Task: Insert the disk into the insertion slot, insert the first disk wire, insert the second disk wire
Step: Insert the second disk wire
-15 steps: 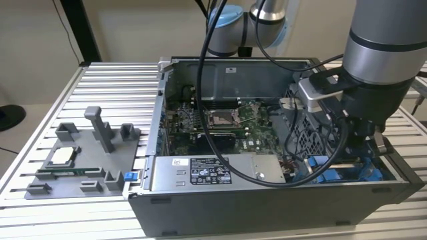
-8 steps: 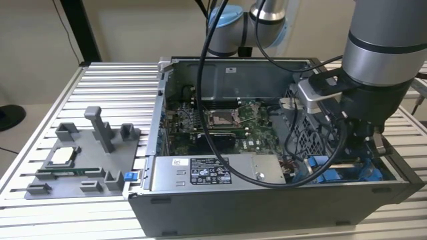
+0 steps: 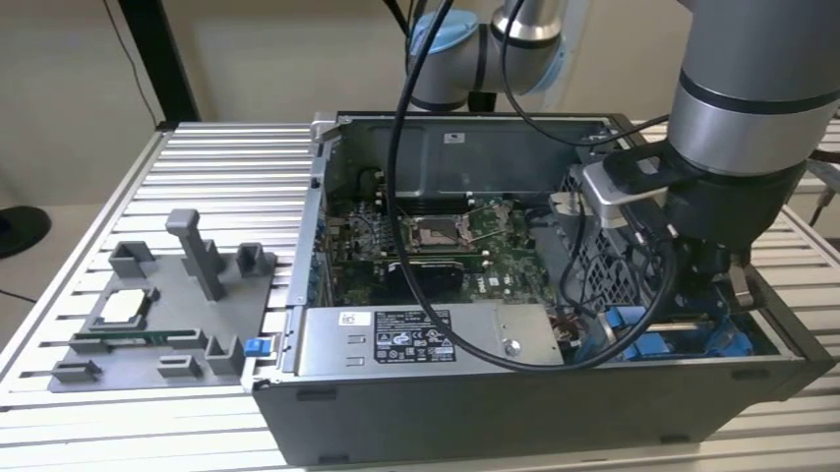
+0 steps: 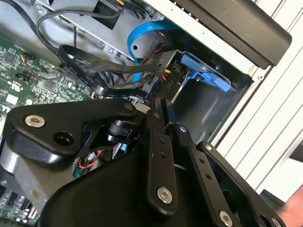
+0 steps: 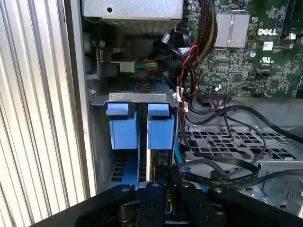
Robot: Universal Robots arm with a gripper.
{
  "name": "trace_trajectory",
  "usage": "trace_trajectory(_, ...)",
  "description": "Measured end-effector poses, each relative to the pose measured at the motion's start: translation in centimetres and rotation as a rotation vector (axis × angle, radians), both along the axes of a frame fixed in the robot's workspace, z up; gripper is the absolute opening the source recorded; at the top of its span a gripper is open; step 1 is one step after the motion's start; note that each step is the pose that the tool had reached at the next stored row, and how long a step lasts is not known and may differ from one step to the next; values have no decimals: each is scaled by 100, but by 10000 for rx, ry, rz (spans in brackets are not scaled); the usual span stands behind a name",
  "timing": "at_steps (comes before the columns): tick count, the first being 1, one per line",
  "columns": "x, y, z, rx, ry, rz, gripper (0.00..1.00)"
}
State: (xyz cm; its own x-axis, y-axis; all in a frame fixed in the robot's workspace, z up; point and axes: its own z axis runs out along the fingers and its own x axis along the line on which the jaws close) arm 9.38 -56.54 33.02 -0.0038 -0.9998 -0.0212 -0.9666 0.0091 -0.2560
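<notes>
Inside the insertion slot (image 5: 137,97), the gripper (image 5: 163,182) pinches a black cable (image 5: 222,176).

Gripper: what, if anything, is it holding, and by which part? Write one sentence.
It cannot be told. In the second wrist view the gripper is down by the slot, close against a flat black cable, but any hold is hidden.

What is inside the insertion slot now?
In the first wrist view, the insertion slot holds two blue tabs and a dark edge between them, perhaps the disk. The gripper covers the lower part.
</notes>
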Motion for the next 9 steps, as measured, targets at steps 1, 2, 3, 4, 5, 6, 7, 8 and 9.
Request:
trace_trajectory(1, 0, 0, -5, 3, 0, 0, 0)
trace_trajectory(2, 0, 0, -7, 7, 0, 0, 0)
trace_trajectory(3, 0, 0, -10, 13, 0, 0, 0)
trace_trajectory(4, 1, 2, -14, 25, -1, 2, 0)
trace_trajectory(5, 1, 1, -16, 25, -1, 2, 100)
trace_trajectory(6, 1, 1, -18, 29, -1, 3, 100)
trace_trajectory(7, 1, 1, -17, 24, -1, 2, 100)
trace_trajectory(8, 1, 0, -11, 14, 0, 2, 100)
trace_trajectory(9, 0, 0, -4, 13, 0, 1, 100)
